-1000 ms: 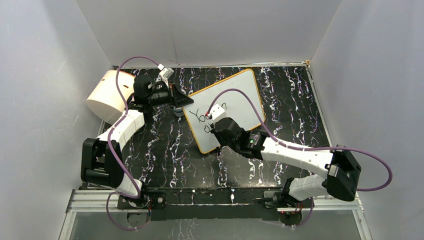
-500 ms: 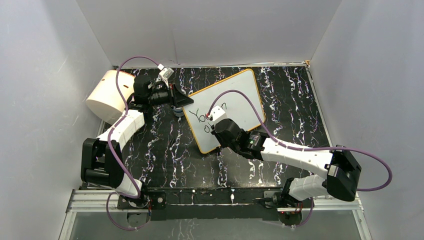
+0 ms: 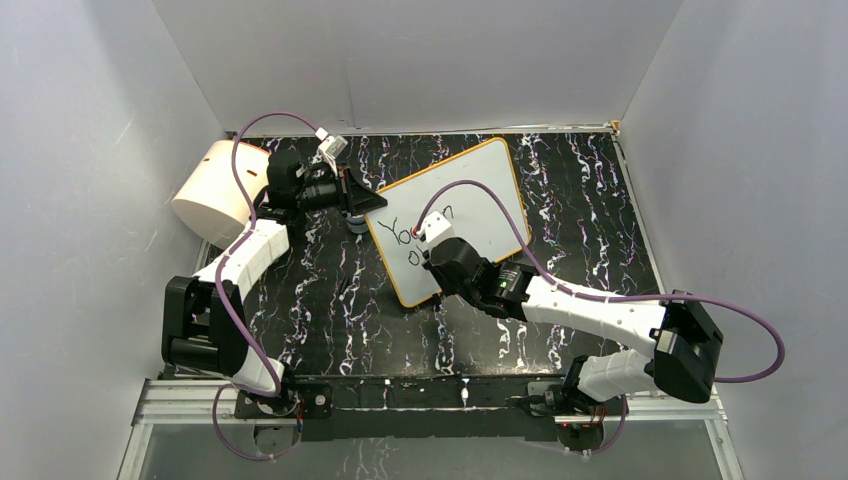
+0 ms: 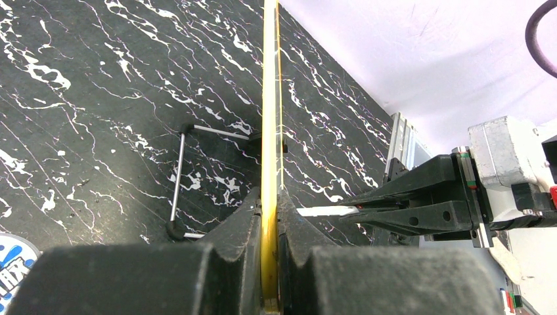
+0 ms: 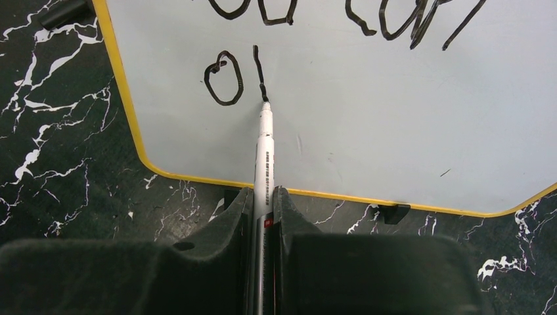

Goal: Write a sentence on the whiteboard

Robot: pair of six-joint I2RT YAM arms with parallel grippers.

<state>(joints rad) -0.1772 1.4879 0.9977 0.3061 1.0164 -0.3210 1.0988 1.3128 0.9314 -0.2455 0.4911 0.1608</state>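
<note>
Contact falls at the foot of the newest stroke of the sentence (image 5: 226, 82), where the marker (image 5: 265, 151), pinched in the closed right gripper (image 5: 264, 195), points straight ahead onto the whiteboard (image 5: 394, 118). Blank board lies to the tip's right. The left gripper (image 4: 269, 205) clamps the board's yellow edge.

whiteboard (image 3: 480, 185), black lettering (image 3: 400, 232) "You can", below it "o", one stroke

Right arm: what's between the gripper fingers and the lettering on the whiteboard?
A white marker, clamped in the right gripper, spans that gap; its tip touches the sentence at the stroke beside the lower "o". The right wrist view shows it.
</note>
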